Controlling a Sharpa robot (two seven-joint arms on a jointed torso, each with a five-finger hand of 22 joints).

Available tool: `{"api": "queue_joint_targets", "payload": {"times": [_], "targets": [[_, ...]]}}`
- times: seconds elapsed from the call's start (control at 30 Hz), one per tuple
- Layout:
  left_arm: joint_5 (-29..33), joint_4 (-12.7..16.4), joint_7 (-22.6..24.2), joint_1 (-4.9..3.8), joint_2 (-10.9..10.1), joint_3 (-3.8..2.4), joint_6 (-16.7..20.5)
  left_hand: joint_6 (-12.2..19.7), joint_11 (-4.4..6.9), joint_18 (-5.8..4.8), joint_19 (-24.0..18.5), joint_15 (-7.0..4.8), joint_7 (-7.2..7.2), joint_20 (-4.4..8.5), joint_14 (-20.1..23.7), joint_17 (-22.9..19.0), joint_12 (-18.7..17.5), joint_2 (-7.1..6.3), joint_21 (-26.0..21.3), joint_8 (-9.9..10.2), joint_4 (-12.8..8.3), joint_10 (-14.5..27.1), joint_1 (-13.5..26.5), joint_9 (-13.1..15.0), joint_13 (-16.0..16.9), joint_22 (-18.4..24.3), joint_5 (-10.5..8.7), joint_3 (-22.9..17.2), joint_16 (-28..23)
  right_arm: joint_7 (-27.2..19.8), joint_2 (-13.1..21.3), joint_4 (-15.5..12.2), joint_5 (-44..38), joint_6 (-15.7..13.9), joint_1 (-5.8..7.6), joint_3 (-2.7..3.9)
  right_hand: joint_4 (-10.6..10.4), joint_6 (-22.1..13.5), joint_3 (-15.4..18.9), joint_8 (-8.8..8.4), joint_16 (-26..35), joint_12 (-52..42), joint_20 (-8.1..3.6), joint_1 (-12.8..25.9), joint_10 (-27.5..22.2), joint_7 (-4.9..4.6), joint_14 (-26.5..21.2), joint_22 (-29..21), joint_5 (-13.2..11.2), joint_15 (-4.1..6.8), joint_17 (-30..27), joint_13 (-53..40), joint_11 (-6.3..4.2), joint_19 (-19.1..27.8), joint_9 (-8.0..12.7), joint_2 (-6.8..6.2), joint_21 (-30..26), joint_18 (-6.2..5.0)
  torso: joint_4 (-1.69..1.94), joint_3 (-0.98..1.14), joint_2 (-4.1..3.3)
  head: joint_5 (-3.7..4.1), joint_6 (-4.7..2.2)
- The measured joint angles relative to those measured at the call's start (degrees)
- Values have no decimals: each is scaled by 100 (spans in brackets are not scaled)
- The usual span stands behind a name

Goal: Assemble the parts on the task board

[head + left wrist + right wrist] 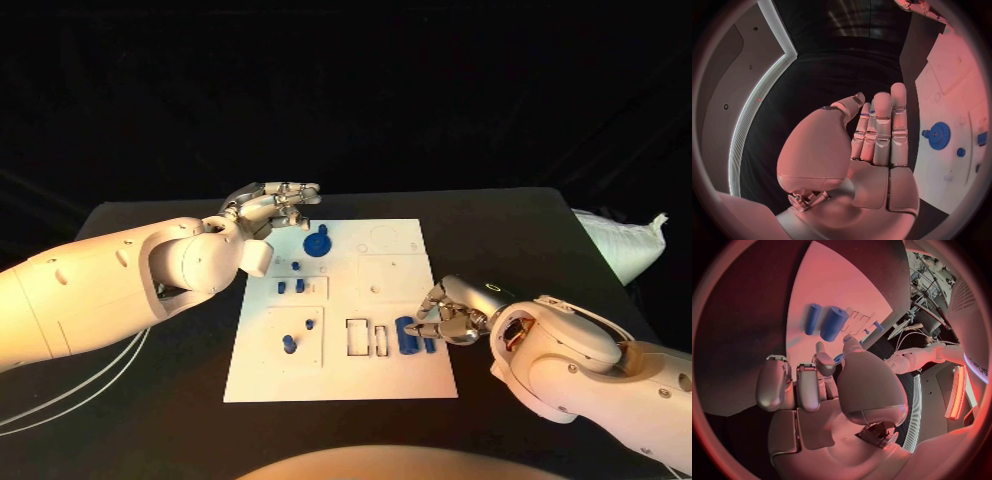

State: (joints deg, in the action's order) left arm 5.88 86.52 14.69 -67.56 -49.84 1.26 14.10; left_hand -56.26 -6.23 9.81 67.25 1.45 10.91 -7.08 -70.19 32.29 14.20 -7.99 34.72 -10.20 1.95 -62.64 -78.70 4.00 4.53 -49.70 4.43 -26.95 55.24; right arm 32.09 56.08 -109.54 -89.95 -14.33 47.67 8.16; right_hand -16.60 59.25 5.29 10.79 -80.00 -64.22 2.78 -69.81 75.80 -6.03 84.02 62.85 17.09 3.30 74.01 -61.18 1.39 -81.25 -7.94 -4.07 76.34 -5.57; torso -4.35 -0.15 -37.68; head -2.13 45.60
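Right hand (450, 322) hovers over the task board (397, 380) beside blue cylinders (827, 322); we cannot tell its grasp. Left hand (271, 208) hangs released.

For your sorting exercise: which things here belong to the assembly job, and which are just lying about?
Belonging to the job:
white flat task board
blue toothed gear part
blue cylinder parts
small blue pegs

Lying about:
white crumpled bag at the table's edge
white cables
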Motion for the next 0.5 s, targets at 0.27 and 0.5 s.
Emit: {"api": "queue_joint_targets", "payload": {"times": [0.27, 0.5], "targets": [[0, 7, -1, 1, -2, 1, -1, 0, 0, 0, 0, 0, 0, 0, 0, 0, 0, 0, 0, 0, 0, 0, 0, 0, 0, 0, 0, 0, 0, 80, -163, 120, -131, 86, -39, 0, 16, 0, 16, 50, 0, -46, 0, -49, 0, 0, 0, 25, 0, 0, 16, -112, 0, 0, -40, 49, 0, -5, 1, -1, -1, -22, 16], [0, 10, -2, 1, -8, 1, -2, 0, 0, 0, 0, 0, 0, 0, 0, 1, 0, 0, 0, 0, 0, 0, 0, 0, 0, 0, 0, 0, 0, 107, -260, 183, -205, 204, -82, -4, 16, 0, 47, 54, -23, -46, 0, -54, 0, 0, 0, 28, 21, -1, 28, -129, 0, 0, -58, 53, 6, -6, 3, 1, -5, -57, 36]]}}
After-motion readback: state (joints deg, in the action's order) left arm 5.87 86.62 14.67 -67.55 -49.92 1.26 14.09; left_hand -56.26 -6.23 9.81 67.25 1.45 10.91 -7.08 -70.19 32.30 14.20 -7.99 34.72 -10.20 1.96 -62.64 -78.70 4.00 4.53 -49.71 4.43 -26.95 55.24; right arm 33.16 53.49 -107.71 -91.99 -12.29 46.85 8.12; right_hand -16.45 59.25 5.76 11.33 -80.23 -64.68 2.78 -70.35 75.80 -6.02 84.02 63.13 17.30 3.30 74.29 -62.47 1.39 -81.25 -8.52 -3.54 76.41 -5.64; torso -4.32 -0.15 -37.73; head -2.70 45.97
